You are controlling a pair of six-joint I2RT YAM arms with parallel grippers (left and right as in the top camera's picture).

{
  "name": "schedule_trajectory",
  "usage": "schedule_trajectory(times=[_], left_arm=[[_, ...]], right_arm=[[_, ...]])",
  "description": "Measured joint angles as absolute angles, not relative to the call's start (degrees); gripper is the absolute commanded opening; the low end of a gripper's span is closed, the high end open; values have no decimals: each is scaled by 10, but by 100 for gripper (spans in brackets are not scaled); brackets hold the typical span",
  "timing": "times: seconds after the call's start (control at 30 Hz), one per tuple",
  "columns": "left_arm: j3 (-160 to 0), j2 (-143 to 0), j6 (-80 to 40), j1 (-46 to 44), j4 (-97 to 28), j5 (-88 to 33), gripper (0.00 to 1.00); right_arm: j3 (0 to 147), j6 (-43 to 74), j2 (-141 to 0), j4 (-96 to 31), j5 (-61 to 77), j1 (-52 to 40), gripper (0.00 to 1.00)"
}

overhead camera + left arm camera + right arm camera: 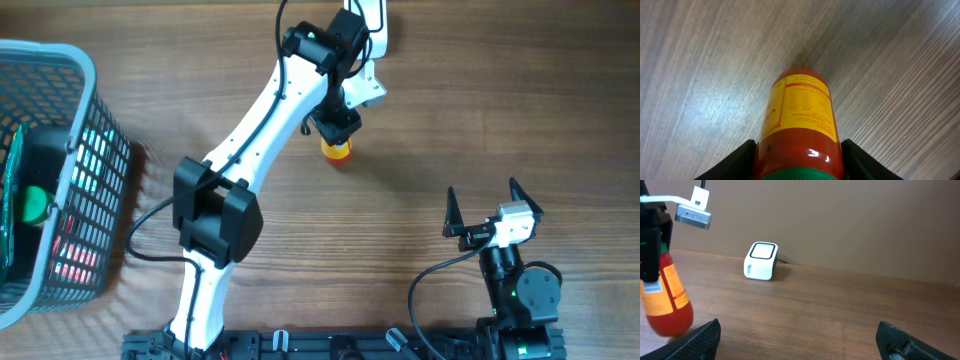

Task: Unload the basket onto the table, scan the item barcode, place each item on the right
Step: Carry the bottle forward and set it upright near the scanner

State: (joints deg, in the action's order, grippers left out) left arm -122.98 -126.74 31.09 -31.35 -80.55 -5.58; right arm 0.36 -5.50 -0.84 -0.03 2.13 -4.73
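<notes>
Overhead: bottle (pixel 337 151) well apart from basket (pixel 100 175).

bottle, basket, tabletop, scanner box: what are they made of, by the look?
bottle: likely plastic, glossy red, sharp highlight; yellow printed label.
basket: moulded plastic, grey, matte, open lattice walls.
tabletop: wood or wood-look laminate, brown grain lines; can't tell which.
scanner box: white plastic shell, smooth, rounded corners.
</notes>
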Motion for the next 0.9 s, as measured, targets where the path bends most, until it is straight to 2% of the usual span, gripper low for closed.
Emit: schedule_trajectory(times=[0.1,0.17,0.3,0.5,0.67,0.9], left_arm=[[-1229,-1269,323,-314,-805,-61,62],[-1229,-1269,327,-314,-805,-60,66],[-1216,-1269,333,-314,-795,-59,100],[-1222,-1269,311,-315,-780,22,100],[-1298,-1265,253,-315,-802,66,100],[-1350,-1143,143,-302,-771,79,100]], right_arm=[[4,-55,-8,0,21,-47,100],[4,-55,-8,0,21,-47,100],[4,-55,-8,0,21,-47,100],[4,-55,-8,0,21,-47,100],[4,-55,-8,0,21,-47,100],[4,-55,-8,0,21,-47,100]])
